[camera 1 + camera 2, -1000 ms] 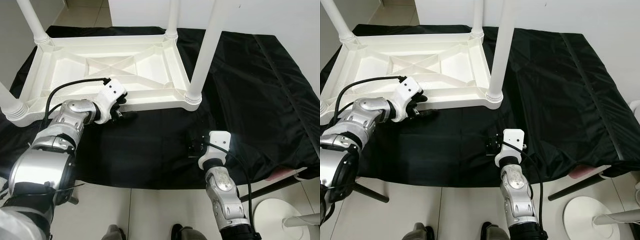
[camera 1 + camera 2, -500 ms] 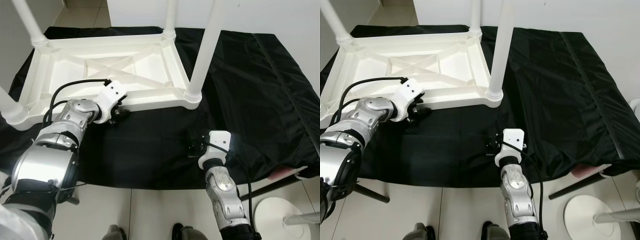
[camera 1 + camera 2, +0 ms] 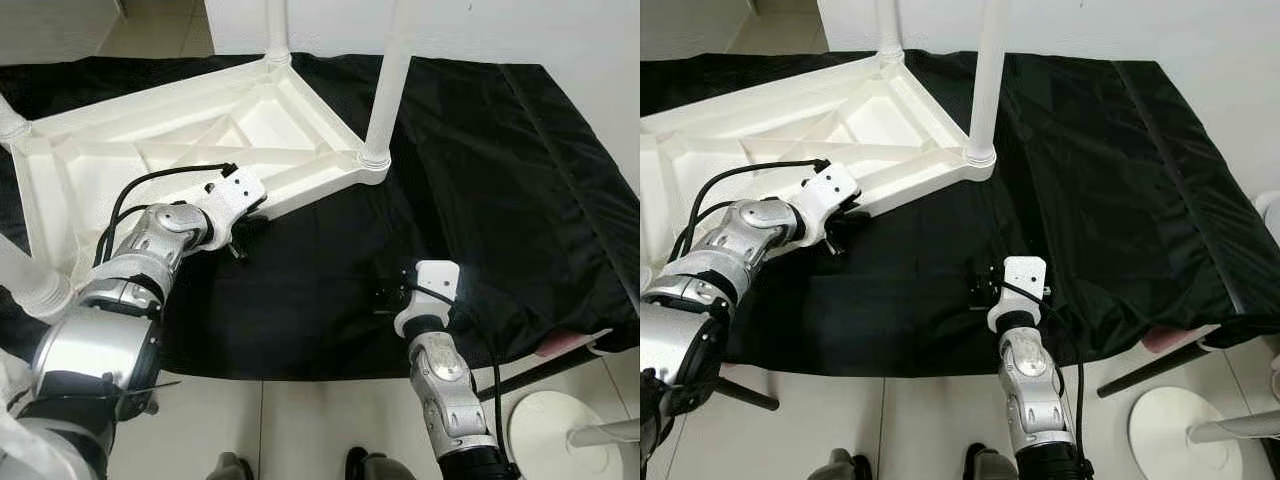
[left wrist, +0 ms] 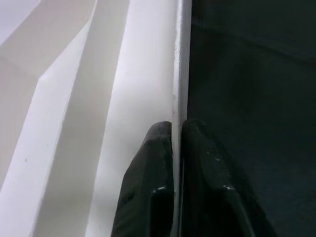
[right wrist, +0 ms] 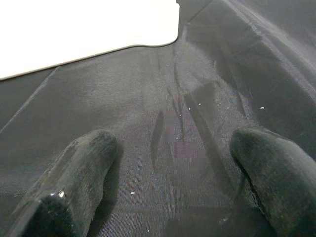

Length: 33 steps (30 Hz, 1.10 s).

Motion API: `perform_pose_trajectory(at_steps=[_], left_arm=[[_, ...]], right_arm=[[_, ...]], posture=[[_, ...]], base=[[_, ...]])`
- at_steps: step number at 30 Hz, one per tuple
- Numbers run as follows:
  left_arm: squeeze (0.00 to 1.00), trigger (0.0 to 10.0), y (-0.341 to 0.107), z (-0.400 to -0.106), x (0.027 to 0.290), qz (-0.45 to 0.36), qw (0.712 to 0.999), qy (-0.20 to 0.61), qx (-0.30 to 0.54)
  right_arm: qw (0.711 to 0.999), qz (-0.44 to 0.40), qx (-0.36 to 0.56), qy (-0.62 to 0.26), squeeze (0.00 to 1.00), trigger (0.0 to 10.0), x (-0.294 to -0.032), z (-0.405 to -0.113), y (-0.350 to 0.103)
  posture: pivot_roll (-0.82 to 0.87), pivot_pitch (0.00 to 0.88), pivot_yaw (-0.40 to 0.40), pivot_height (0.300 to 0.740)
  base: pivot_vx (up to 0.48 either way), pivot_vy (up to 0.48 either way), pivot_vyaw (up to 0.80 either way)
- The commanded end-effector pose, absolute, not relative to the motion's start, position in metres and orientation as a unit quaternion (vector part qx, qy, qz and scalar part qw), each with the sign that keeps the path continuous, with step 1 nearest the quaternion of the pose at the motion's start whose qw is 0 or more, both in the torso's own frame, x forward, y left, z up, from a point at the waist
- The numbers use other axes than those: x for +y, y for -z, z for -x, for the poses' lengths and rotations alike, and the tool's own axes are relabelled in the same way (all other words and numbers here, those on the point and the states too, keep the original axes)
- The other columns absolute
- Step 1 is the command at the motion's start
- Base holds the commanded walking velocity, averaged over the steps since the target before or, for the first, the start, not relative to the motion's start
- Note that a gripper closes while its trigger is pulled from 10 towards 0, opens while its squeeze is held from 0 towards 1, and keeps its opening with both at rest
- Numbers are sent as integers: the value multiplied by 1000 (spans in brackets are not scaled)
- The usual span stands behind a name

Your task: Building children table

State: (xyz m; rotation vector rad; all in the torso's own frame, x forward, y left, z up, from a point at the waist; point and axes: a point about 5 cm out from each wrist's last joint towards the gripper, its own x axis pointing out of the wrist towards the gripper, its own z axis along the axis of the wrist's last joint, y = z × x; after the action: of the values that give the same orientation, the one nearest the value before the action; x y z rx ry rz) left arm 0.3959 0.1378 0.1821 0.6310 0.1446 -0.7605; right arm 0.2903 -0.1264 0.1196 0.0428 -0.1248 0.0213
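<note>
The white plastic children's table (image 3: pixel 200 140) lies upside down on the worktop (image 3: pixel 520 200), which is draped in black cloth; its ribbed underside faces up and its legs point upward. One leg (image 3: pixel 385 80) stands at the corner nearest the middle of the worktop. The left hand (image 3: pixel 243 228) is at the table's near edge, its two black fingers (image 4: pixel 148 197) pinching the thin white rim (image 4: pixel 177 74) between them. The right hand (image 3: pixel 388 298) rests low over the black cloth, near the front edge of the worktop, well apart from the table, with its fingers (image 5: pixel 74 173) spread wide and gripping nothing.
</note>
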Motion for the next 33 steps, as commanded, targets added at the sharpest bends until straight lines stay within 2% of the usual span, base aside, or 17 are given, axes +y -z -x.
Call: perform_pose_trajectory(at_steps=[1,2,3,4,5,6,7,8,16,17,18,19,25,26,27,32,33], left_arm=[[0,0,-149,-385,128,-264,882,378,98],[0,235,-145,-382,114,-254,882,387,87],[0,235,-145,-382,114,-254,882,387,87],[0,627,-137,-371,82,-227,881,410,57],[0,627,-137,-371,82,-227,881,410,57],[0,2941,-134,-366,70,-218,882,415,46],[0,2941,-134,-366,70,-218,882,415,46],[0,10000,-132,-361,58,-220,880,420,28],[0,10000,-131,-345,32,-200,869,453,-1],[380,10000,-131,-344,32,-196,870,453,-5],[380,10000,-131,-343,32,-194,870,452,-7],[1000,10000,-131,-341,33,-186,872,453,-6],[1000,10000,-138,-339,37,-172,882,439,-31],[278,10000,-143,-336,40,-170,886,428,-56],[0,10000,-146,-333,44,-158,896,409,-70],[0,10000,-147,-331,47,-150,903,396,-76],[0,10000,-151,-327,52,-140,914,368,-95]], right_arm=[[999,-24,-39,-10,0,10000,-125,-289,-109],[999,-25,-39,-11,0,10000,-124,-290,-109],[999,-25,-39,-11,0,10000,-124,-290,-109],[999,-26,-39,-15,0,10000,-122,-292,-109],[999,-26,-39,-15,0,10000,-122,-292,-109],[999,-27,-39,-16,0,10000,-121,-292,-109],[999,-27,-39,-16,0,10000,-121,-292,-109],[999,-27,-38,-18,0,10000,-120,-292,-109],[999,-29,-37,-21,0,10000,-119,-293,-108],[999,-29,-37,-21,0,10000,-119,-293,-108],[999,-29,-37,-21,0,10000,-119,-294,-108],[999,-29,-37,-21,0,10000,-118,-294,-108],[999,-30,-38,-19,0,10000,-119,-294,-107],[999,-30,-38,-18,0,10000,-119,-294,-107],[999,-30,-37,-19,0,10000,-119,-294,-106],[999,-30,-36,-19,0,10000,-119,-293,-105],[999,-29,-36,-24,0,10000,-117,-295,-105]], posture=[[11,167,37,740],[15,167,35,740],[15,167,35,740],[23,166,31,740],[23,166,31,740],[23,166,31,740],[23,166,31,740],[28,167,30,740],[37,168,33,740],[37,168,33,740],[37,168,33,740],[37,167,37,740],[41,165,38,740],[47,163,33,740],[47,163,33,740],[53,160,29,740],[63,150,20,740]], base=[[0,0,0],[0,0,0],[0,0,0],[0,0,0],[0,0,0],[0,0,0],[0,0,0],[0,0,0],[0,0,0],[0,0,0],[0,0,0],[0,0,0],[0,0,0],[0,0,0],[0,0,0],[0,0,0],[0,0,0]])
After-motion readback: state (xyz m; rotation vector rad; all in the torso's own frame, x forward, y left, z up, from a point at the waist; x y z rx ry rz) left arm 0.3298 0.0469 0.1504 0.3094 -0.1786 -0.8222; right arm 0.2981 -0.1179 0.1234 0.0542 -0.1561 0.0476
